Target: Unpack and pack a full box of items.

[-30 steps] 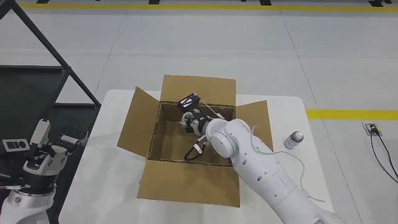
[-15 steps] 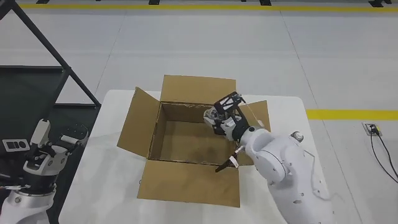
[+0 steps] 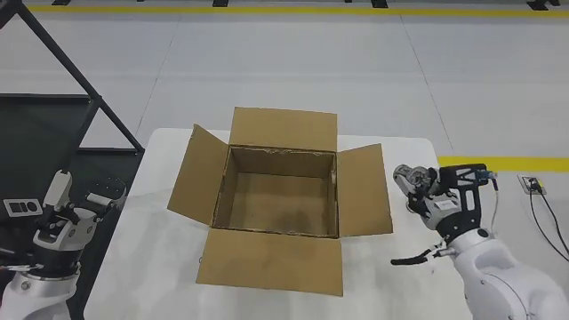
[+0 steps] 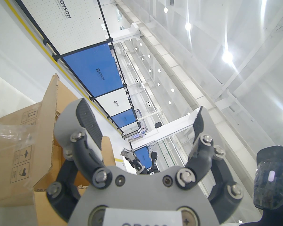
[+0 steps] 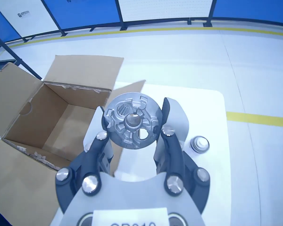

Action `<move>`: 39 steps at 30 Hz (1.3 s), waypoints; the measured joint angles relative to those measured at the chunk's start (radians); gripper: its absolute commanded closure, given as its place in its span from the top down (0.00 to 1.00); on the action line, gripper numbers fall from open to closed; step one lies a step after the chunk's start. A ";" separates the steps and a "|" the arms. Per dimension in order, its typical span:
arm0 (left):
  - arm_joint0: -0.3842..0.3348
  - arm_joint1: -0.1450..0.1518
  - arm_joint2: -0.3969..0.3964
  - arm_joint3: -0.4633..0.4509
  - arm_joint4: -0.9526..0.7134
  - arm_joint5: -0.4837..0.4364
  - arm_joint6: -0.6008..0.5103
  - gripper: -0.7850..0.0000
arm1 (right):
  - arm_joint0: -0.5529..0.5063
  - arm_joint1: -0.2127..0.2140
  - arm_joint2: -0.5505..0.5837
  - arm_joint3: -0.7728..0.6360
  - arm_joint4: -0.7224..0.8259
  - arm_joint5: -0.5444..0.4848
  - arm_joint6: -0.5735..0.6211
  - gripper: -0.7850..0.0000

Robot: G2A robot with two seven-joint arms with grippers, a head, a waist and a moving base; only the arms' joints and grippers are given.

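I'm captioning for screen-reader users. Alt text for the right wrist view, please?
The right claw grips a round grey metal part by its edges, over a white table. An open cardboard box and a small silver can stand on the table, apart from each other.

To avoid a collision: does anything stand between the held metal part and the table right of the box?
A canister stands on the table there, near the right claw holding the metal part; nothing else visible does.
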 measured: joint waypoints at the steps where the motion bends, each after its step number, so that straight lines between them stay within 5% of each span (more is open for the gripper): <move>1: 0.000 0.000 0.000 0.000 0.000 0.000 0.000 1.00 | -0.022 0.001 0.019 -0.002 0.009 -0.001 0.001 0.00; 9: 0.000 0.000 0.000 0.000 0.000 0.000 0.000 1.00 | -0.114 0.013 0.100 0.067 0.028 -0.002 0.038 0.00; 21: 0.000 0.000 0.000 0.000 0.000 0.000 0.000 1.00 | 0.013 0.034 0.079 0.315 0.016 -0.009 0.150 0.00; 39: 0.000 0.000 0.000 0.000 0.000 0.000 0.000 1.00 | 0.080 0.057 0.002 0.410 -0.078 0.004 0.280 0.00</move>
